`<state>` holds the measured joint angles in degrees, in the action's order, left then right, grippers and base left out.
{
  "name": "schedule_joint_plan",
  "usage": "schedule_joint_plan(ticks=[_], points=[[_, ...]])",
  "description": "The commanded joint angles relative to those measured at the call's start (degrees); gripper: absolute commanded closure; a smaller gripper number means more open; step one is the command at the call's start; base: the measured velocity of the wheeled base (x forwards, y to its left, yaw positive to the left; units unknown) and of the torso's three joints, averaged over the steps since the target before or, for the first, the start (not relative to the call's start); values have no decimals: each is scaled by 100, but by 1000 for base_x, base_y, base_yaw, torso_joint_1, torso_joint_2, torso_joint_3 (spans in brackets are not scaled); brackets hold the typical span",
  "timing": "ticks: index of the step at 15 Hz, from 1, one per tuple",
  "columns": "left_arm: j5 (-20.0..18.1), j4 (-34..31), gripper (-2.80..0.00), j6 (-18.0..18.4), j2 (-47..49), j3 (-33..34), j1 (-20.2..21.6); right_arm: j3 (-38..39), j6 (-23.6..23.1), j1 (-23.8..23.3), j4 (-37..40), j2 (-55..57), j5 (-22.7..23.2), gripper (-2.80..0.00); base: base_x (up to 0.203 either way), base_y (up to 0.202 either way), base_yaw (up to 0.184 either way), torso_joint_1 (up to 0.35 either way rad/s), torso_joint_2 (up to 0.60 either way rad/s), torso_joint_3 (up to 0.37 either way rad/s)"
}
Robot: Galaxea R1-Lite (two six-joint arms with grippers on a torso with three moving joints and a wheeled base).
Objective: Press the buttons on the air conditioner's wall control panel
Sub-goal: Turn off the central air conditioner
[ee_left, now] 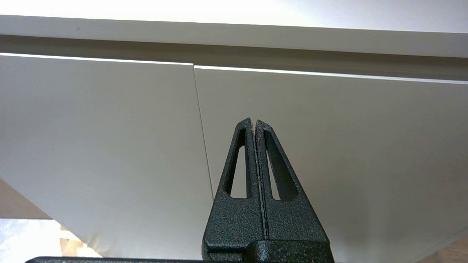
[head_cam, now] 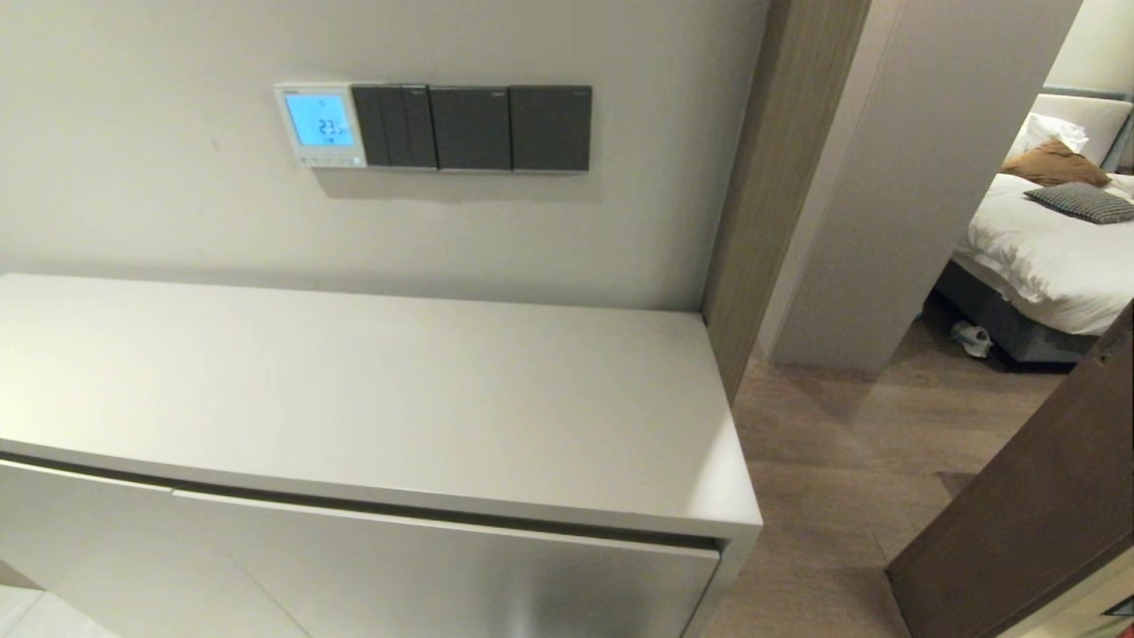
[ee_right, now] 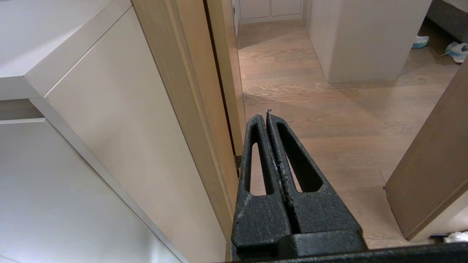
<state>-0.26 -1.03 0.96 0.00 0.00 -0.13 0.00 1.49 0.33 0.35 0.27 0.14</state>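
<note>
- The air conditioner's wall control panel [head_cam: 320,125], a small square white plastic thermostat, hangs on the pale beige wall [head_cam: 177,177] above the cabinet, at the left end of a row of plates.
- Its rectangular screen [head_cam: 318,120] glows light blue and shows dark digits that read as 23.
- The buttons [head_cam: 321,159], a strip of tiny white-grey keys, run along the panel's lower edge just below the screen; single keys are too small to tell apart.
- Three dark grey square switch plates [head_cam: 470,128] sit touching side by side just to the right of the panel, at the same height.
- The long pale grey cabinet tabletop [head_cam: 372,399] stretches under the panel, with flat grey cabinet doors [ee_left: 109,146] below its front edge.
- The left gripper [ee_left: 254,121] shows only in the left wrist view; its black fingers are pressed together with nothing between them, low in front of the cabinet doors, near the seam between two doors.
- The right gripper [ee_right: 267,114] shows only in the right wrist view; its black fingers are nearly closed, beside the cabinet's right end and over the light wooden plank floor [ee_right: 329,109].
- Neither arm appears in the head view, and both grippers are well apart from the panel.
- A brown wooden door frame [head_cam: 780,177] stands right of the cabinet, and beyond it a white-covered bed [head_cam: 1045,248] carries cushions.
</note>
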Motion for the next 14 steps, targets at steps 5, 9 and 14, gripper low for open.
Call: schedule_joint_plan(ticks=[5, 9, 14], points=[[-1, -3, 0, -8, 9, 0, 0, 9, 1, 2, 0, 8, 4, 0, 0, 0, 0, 0, 0, 0], [-1, -3, 0, 0, 9, 0, -4, 9, 1, 2, 0, 8, -2, 0, 0, 0, 0, 0, 0, 0], [-1, -3, 0, 15, 9, 0, -1, 9, 1, 2, 0, 8, 4, 0, 0, 0, 0, 0, 0, 0]])
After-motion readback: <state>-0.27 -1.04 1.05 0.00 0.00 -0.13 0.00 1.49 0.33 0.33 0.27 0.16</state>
